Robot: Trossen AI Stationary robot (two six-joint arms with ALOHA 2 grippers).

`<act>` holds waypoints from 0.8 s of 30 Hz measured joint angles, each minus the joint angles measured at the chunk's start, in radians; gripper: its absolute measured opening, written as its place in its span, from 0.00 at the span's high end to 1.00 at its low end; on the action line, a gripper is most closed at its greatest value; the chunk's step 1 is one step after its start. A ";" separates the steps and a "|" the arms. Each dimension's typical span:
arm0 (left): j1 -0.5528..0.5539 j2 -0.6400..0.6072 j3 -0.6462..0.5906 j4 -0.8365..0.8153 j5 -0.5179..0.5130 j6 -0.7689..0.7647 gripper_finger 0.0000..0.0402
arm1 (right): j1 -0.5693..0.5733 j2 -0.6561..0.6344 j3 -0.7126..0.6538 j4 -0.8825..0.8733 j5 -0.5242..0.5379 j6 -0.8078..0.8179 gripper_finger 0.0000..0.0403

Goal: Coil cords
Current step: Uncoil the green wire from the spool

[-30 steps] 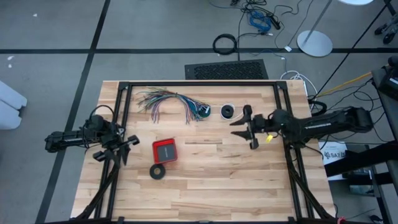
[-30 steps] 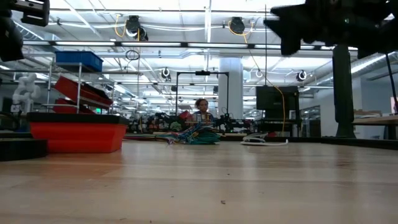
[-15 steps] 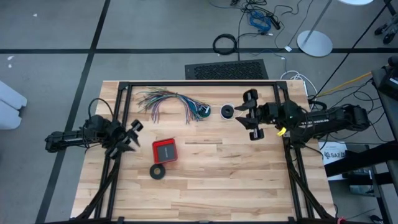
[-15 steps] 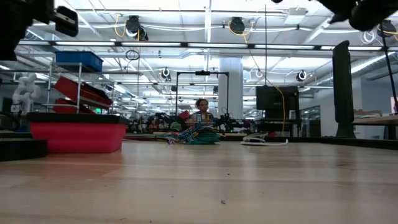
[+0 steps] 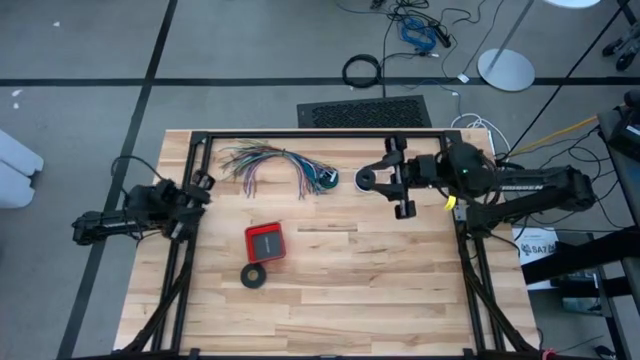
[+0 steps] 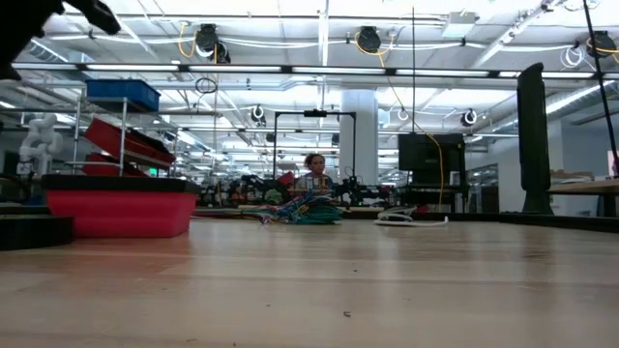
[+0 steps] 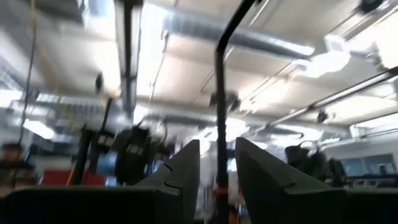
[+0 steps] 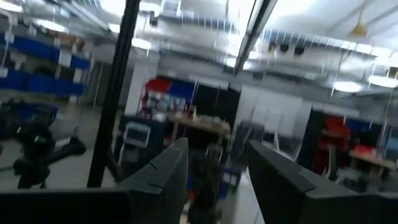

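The teal-green cord (image 5: pixel 329 178) lies as a small coil on the table at the right end of the coloured wire bundle; in the low view it is the teal heap (image 6: pixel 311 215) at the far side. The white cord with its black round piece (image 5: pixel 363 180) lies just right of it, seen in the low view as a flat white loop (image 6: pixel 411 220). My right gripper (image 5: pixel 392 182) hangs open high above the table, over that white cord. At the table's left edge my left gripper (image 5: pixel 203 186) is open and tipped upward. Both wrist views show nothing between the fingers (image 7: pixel 186 165) (image 8: pixel 171 168).
A fanned bundle of many-coloured wires (image 5: pixel 262 160) lies at the far left. A red box (image 5: pixel 265 242) and a black tape ring (image 5: pixel 254 276) sit nearer the middle. Black frame rails (image 5: pixel 320 134) run along the far edge and both sides.
My right gripper has risen well clear of the table and drifted toward the far edge, now over the white cord. My left gripper has swung from pointing roughly level at the near side toward the far edge and tipped upward, rolling as it went. The cords have not moved.
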 joint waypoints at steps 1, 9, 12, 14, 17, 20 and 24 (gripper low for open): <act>0.000 0.000 0.000 0.023 0.012 -0.001 0.73 | 0.000 0.000 0.017 -0.039 0.000 -0.002 0.63; 0.000 0.002 0.000 -0.074 -0.028 0.001 0.73 | 0.000 0.000 0.132 -0.386 0.044 -0.018 0.63; 0.000 0.010 0.000 -0.191 -0.153 0.054 0.73 | 0.000 0.000 0.171 -0.542 0.110 -0.024 0.63; 0.000 0.026 0.000 -0.222 -0.192 0.103 0.73 | 0.000 0.000 0.187 -0.627 0.155 -0.041 0.63; 0.000 0.067 0.004 -0.228 -0.203 0.167 0.73 | -0.001 0.000 0.196 -0.734 0.216 -0.065 0.63; 0.000 0.129 0.045 -0.276 -0.247 0.208 0.73 | -0.004 0.004 0.196 -0.812 0.273 -0.090 0.63; -0.001 0.259 0.105 -0.317 -0.296 0.258 0.73 | -0.026 0.032 0.197 -0.899 0.294 -0.099 0.63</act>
